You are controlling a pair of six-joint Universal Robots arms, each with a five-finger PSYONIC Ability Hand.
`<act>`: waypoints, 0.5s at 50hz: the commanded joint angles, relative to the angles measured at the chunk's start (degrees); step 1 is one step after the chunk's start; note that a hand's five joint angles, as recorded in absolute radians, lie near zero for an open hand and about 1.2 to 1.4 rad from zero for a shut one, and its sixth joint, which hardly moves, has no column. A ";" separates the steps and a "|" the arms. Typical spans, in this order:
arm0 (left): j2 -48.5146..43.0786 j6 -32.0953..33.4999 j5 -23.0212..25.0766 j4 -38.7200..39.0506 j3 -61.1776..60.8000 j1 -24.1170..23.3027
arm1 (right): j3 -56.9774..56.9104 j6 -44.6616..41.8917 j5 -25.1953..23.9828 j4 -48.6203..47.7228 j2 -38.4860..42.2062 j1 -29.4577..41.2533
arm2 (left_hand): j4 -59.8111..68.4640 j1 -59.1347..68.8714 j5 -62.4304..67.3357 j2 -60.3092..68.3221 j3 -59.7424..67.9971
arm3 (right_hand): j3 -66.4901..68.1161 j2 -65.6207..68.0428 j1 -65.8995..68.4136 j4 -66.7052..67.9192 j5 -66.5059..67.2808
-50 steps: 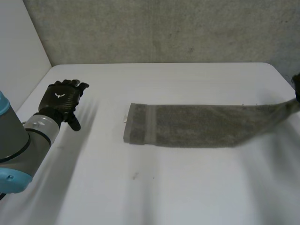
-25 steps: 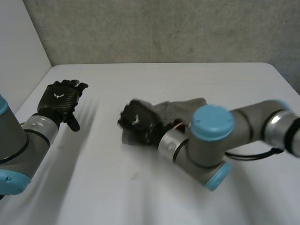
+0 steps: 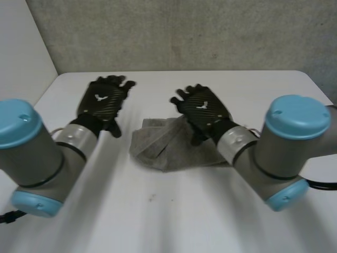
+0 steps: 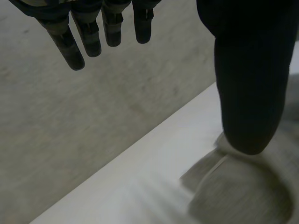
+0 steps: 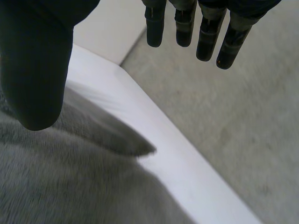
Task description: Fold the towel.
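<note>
Towel (image 3: 160, 147) lies rumpled and loosely doubled over near the middle of the white table (image 3: 174, 221). On my head view the right hand (image 3: 202, 108) sits over the towel's far right part, fingers (image 5: 205, 32) straight and spread, gripping nothing (grey cloth (image 5: 70, 186) lies under its palm). The left hand (image 3: 102, 103) is just beside the towel's left end, also spread with its fingers (image 4: 88, 32) straight, clear of the cloth.
</note>
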 commanded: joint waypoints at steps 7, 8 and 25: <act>-14.06 -7.40 1.78 -0.49 12.28 -11.21 | 5.49 2.20 3.03 9.39 -0.36 -7.93 | 2.88 2.67 0.87 2.95 2.92 | -1.82 -2.34 -1.38 -2.95 -2.98; -16.67 -7.23 1.60 -0.57 14.46 -11.21 | 6.28 2.20 4.16 9.13 -0.27 -8.36 | 3.05 2.84 1.03 3.11 3.08 | -1.82 -2.34 -1.38 -2.95 -2.98; -30.06 1.11 -10.52 -3.56 26.70 -5.05 | 9.63 -6.39 7.07 0.08 5.09 -10.74 | 3.39 3.18 1.37 3.45 3.42 | 68.11 67.59 68.55 66.98 66.95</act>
